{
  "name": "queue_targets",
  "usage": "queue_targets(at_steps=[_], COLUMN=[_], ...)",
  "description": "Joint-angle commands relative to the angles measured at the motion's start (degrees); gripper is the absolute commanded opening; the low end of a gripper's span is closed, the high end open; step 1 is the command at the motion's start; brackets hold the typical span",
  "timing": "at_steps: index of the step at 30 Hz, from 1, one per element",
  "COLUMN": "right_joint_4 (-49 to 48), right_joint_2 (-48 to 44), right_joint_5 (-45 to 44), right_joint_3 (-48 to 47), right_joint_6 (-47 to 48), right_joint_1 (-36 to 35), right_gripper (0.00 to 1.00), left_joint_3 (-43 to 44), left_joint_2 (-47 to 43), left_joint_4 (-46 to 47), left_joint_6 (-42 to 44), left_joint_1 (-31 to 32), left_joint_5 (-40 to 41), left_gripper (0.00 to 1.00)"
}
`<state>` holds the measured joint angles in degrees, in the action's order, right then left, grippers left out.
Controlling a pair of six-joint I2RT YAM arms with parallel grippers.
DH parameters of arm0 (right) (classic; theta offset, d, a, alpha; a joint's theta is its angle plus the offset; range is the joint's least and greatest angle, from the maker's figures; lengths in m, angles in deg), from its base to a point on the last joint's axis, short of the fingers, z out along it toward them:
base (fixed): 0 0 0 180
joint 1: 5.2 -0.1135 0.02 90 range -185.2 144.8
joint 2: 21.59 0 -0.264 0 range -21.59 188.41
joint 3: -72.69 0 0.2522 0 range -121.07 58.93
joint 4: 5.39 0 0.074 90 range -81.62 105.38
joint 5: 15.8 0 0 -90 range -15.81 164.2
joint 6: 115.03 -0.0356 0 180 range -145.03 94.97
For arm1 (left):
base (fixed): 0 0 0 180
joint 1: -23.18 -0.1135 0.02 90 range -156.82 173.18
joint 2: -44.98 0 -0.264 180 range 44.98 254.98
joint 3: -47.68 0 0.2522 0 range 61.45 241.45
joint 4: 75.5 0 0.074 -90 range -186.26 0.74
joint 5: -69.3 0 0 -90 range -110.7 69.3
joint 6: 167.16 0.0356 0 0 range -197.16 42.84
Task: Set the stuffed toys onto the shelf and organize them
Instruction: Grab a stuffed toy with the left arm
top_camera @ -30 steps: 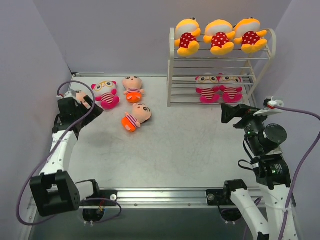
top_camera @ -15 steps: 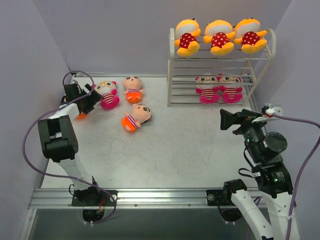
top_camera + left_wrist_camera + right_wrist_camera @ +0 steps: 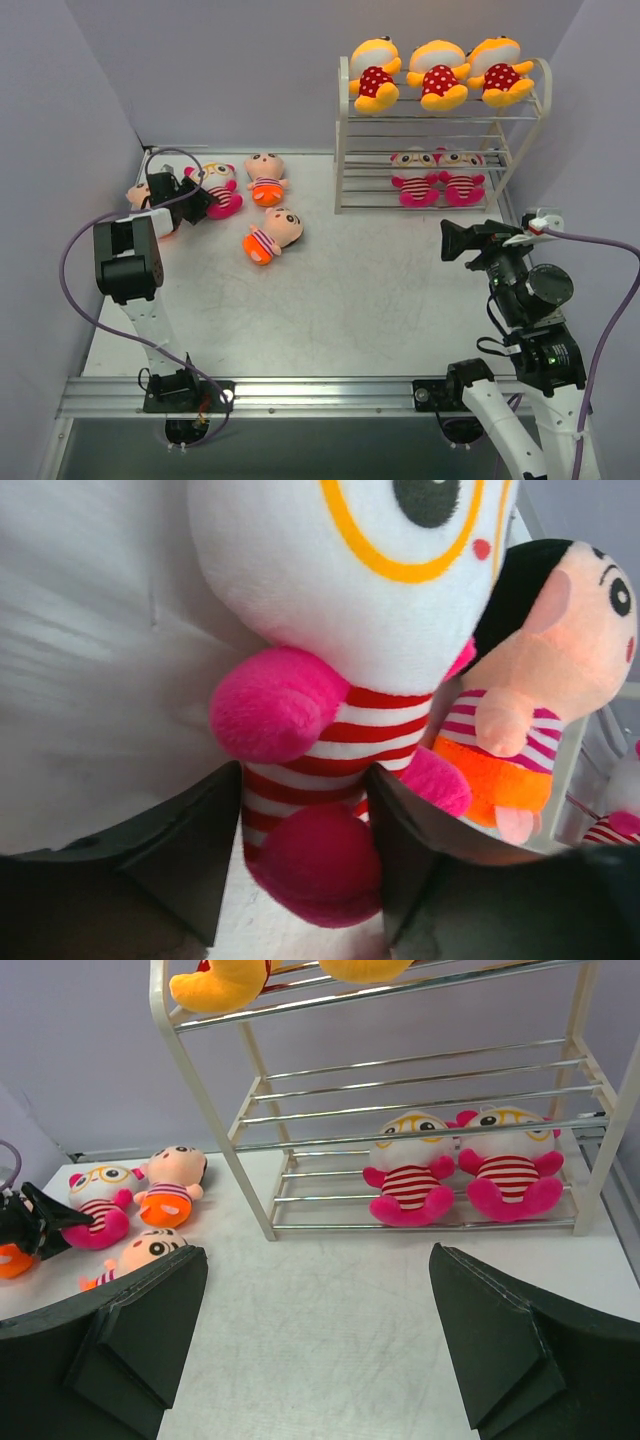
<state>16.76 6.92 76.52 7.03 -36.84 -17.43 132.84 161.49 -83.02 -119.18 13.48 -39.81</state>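
Observation:
The white wire shelf stands at the back right, and shows in the right wrist view. Three yellow polka-dot toys sit on its top tier and two pink-striped toys on a lower tier. A third pink-striped toy lies on the table at the back left. My left gripper has its fingers against both sides of its striped body. Two peach-faced toys lie nearby. A third is mostly hidden behind the left arm. My right gripper is open and empty.
The left wall is close behind the left arm. The shelf's middle tier holds nothing. Bare table lies between the toys and the right arm.
My left arm has swung from the left wall toward the back, and its gripper has come onto the pink-striped toy on the table. The right gripper has dropped slightly.

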Motion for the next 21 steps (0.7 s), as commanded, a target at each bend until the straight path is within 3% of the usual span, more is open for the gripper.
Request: queue_targets(at_steps=[1, 4, 11, 16, 21], right_joint_4=[-0.6, 0.5, 2.8, 5.7, 7.6], right_joint_2=[0.9, 1.4, 1.4, 3.0, 6.3], right_joint_5=[-0.7, -0.7, 0.6, 3.3, 12.0], right_joint_3=[-0.9, -1.8, -3.2, -5.9, -7.1], right_joint_6=[1.0, 1.1, 1.1, 1.7, 1.6], right_joint_1=[-0.4, -0.5, -0.4, -0.5, -0.4], right_gripper=[0.99, 0.99, 0.98, 0.98, 0.97], left_joint_3=[1.9, 0.2, -3.7, -7.7, -11.0], left_joint_2=[1.5, 1.1, -4.6, -13.9, -25.6], left_joint_4=[5.5, 8.5, 11.4, 11.4, 4.5], left_joint_6=[-0.6, -1.4, -1.9, -2.6, -2.9], left_joint_1=[1.5, 2.1, 1.9, 1.8, 3.1], left_joint_5=[-2.2, -3.0, -4.3, -4.0, -2.7], left_gripper=[0.58, 0.36, 0.04, 0.02, 0.02])
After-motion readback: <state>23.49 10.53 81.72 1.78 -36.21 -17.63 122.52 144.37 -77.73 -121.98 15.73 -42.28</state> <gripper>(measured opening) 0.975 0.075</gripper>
